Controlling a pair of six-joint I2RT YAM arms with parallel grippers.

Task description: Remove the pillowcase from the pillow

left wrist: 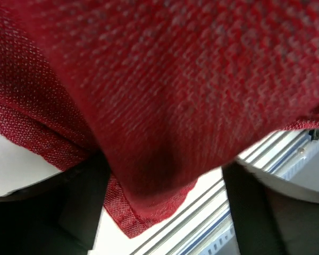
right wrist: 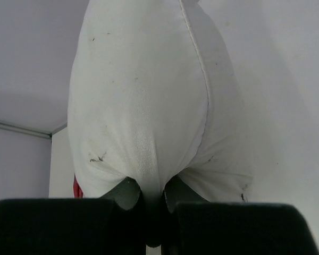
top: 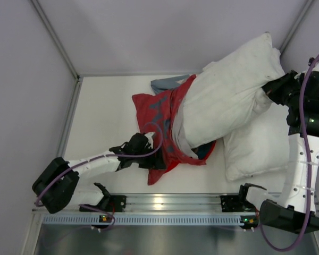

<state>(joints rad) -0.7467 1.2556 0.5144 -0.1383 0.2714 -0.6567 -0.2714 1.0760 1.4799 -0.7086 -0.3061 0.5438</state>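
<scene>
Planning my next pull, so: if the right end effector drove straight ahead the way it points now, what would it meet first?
The pillow. The right end effector is pinched on its white fabric, and the pillow fills the line ahead with no gap. What lies behind it is hidden.

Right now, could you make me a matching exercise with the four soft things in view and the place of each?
Things:
1. pillowcase
2. pillow
3. second pillow
4. grey-blue cloth

Places:
a. lying flat beside the right arm
b. pinched in the right hand
c. draped at the left hand
d. peeking out behind the red fabric, far side

Pairs: 1-c, 2-b, 3-a, 4-d
</scene>
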